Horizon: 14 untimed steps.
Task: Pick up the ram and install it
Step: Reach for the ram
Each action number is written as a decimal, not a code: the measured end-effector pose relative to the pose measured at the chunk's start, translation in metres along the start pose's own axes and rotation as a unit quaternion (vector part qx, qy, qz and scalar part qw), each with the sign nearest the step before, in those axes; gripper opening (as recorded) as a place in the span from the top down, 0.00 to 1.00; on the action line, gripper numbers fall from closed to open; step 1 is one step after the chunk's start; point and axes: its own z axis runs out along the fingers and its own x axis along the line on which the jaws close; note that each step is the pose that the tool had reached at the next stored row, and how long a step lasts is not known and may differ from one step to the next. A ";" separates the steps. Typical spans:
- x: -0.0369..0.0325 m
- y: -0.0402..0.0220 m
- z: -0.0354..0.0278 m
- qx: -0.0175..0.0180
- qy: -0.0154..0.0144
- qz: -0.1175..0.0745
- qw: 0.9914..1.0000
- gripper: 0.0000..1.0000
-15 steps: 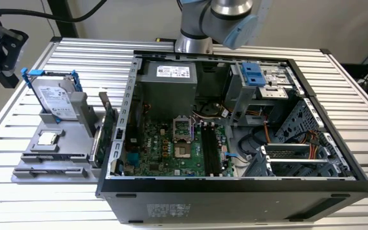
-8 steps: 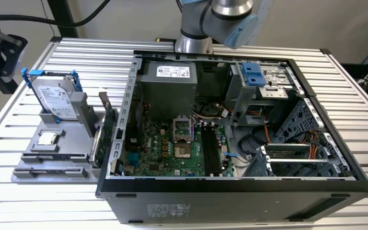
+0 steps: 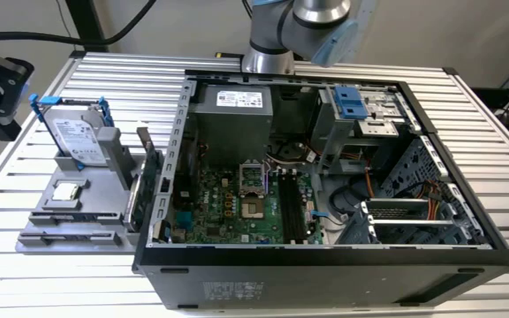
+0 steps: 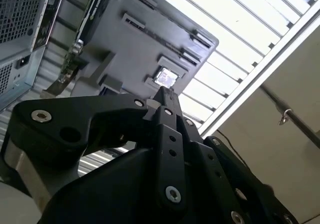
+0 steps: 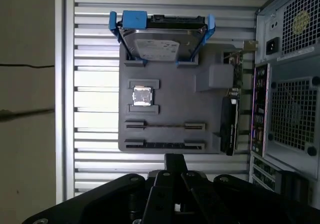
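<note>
The ram (image 5: 165, 145) is a long dark stick standing on edge in a slot of the grey holder (image 5: 200, 104). In the exterior view it lies near the holder's front edge (image 3: 69, 234). A second thin stick (image 5: 165, 126) sits in the slot beside it. My gripper (image 5: 174, 157) hangs off the holder's ram end, apart from it, with its black fingers closed together and nothing between them. Its tips (image 4: 165, 92) point toward the holder in the second wrist view. In the exterior view the gripper (image 3: 5, 126) is at the far left, above the table.
A silver hard drive (image 3: 77, 136) in a blue frame, a small square chip (image 3: 64, 192) and a green card (image 3: 144, 175) with a metal bracket also stand on the holder. The open computer case (image 3: 325, 255) with its motherboard (image 3: 236, 205) fills the slatted table's (image 3: 24, 278) middle.
</note>
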 end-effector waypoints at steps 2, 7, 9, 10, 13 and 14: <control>-0.0002 -0.0036 -0.0002 0.000 0.000 0.000 1.000 1.00; -0.0001 -0.0066 -0.0003 0.000 0.000 0.000 1.000 1.00; -0.0002 -0.0068 -0.0004 0.000 0.000 0.000 1.000 1.00; -0.0002 -0.0068 -0.0003 0.000 0.000 0.000 1.000 1.00; -0.0001 -0.0068 -0.0003 0.000 0.000 0.000 1.000 1.00; -0.0001 -0.0068 -0.0003 0.000 0.000 0.000 1.000 1.00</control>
